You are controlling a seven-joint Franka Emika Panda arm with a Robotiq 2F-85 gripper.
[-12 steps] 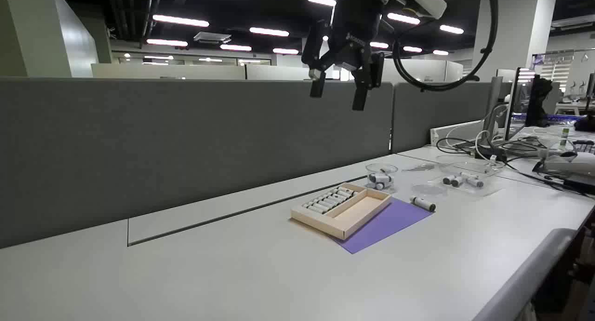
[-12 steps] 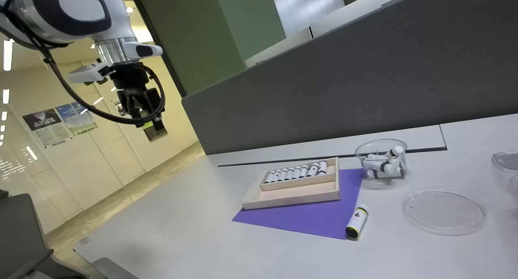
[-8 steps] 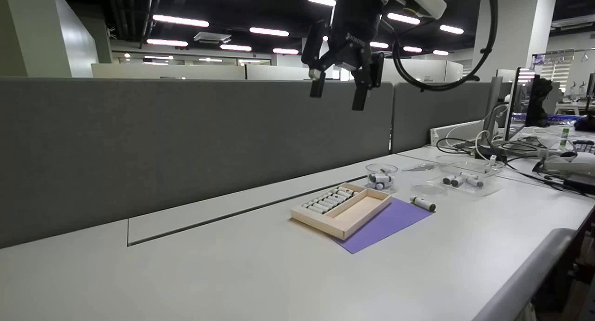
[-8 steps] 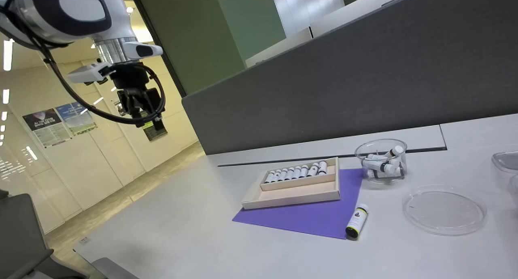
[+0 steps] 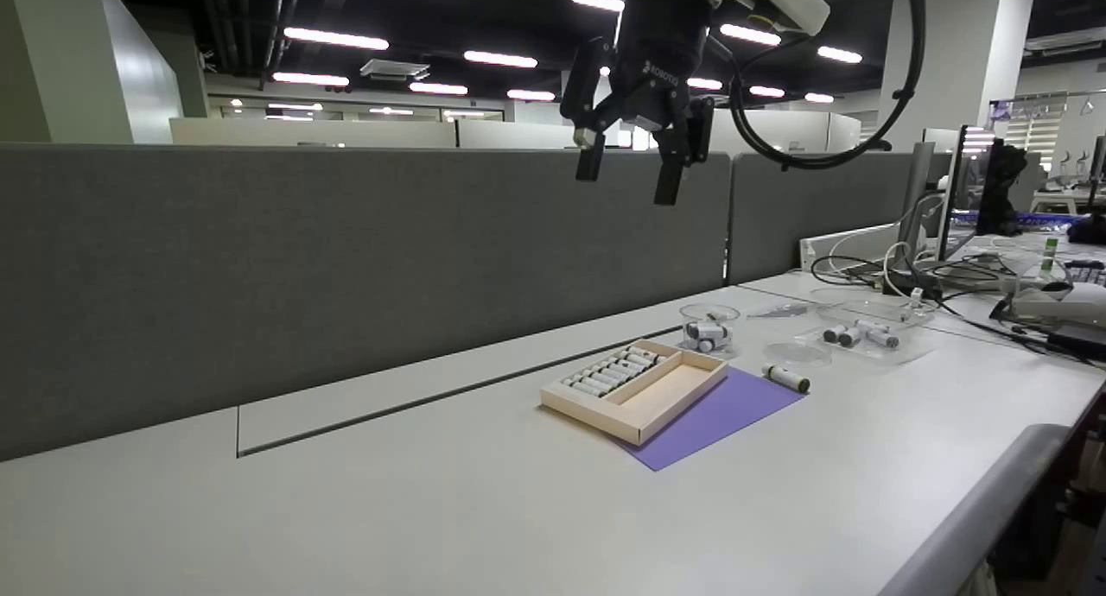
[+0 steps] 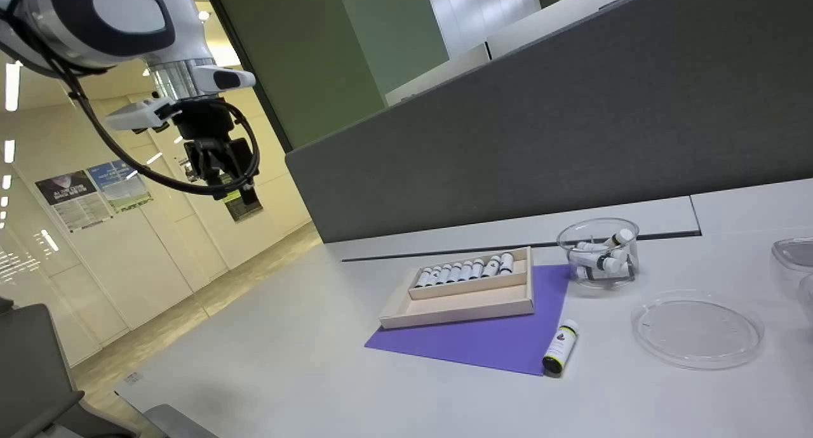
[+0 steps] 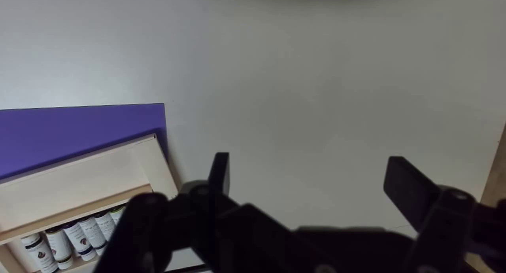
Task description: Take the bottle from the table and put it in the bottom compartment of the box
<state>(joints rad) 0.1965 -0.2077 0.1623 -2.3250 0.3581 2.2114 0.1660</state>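
Note:
A small white-labelled bottle (image 5: 786, 379) with a dark end lies on its side on the white-grey table (image 5: 363, 510), beside the purple mat; it also shows in an exterior view (image 6: 561, 347). It is outside the wrist view. The shallow light-wood box (image 5: 665, 390) rests partly on the mat. In an exterior view the box (image 6: 467, 310) has a row of similar bottles in its back compartment and a bare front compartment. The box's corner shows in the wrist view (image 7: 75, 172) at lower left. My gripper (image 7: 308, 164) is open and empty, high above the table, apart from box and bottle.
The purple mat (image 6: 470, 349) lies under the box. A clear cup (image 6: 597, 254) holding several bottles stands behind the lying bottle. A clear round lid (image 6: 697, 330) lies to its right. A grey partition (image 5: 363, 302) runs along the back. Clear containers, cables and a monitor stand further along.

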